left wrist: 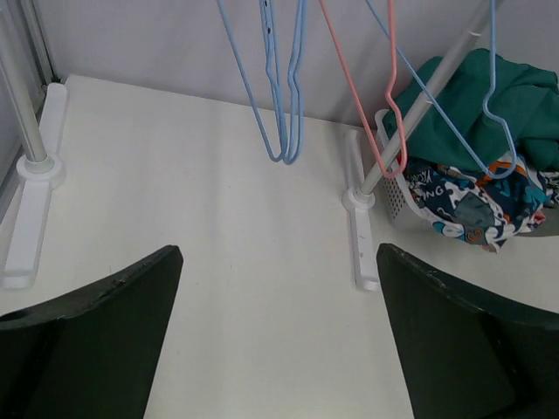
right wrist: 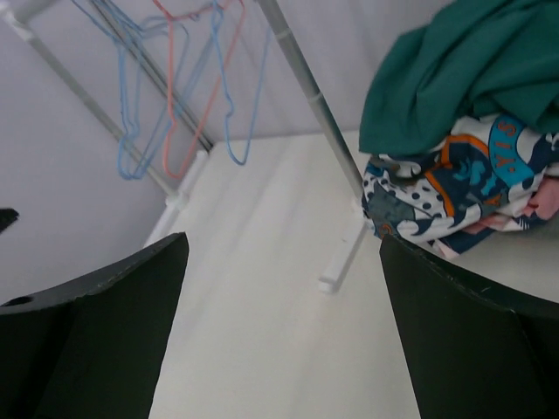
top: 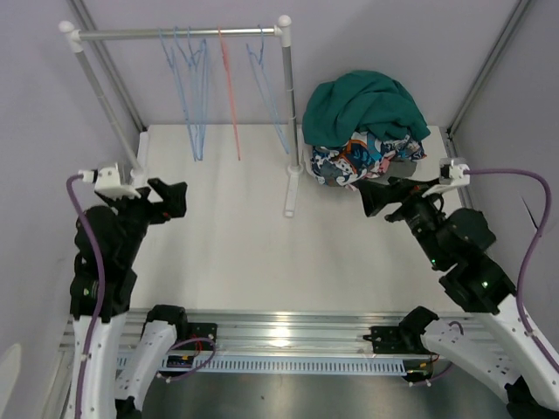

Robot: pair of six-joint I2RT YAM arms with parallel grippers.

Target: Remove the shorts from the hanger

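Lying heaped in basket point(left wrist: 395, 201) at 1 o'clock, shorts point(top: 367, 109) off rack point(top: 287, 113); soft, light, floppy cloth, best pinched at bunched fold. Left gripper point(top: 168, 199), right gripper point(top: 374, 197) both spread wide, empty

The white table point(top: 227, 244) carries a garment rack point(top: 122, 35) standing on two feet at far left and centre, and a white basket point(left wrist: 395, 199) heaped with shorts point(top: 362, 109) at far right.

Wide-spread end effector point(right wrist: 282, 253), teal shorts point(right wrist: 454, 70) over printed shorts point(right wrist: 445, 179), hangers point(right wrist: 170, 96) beyond
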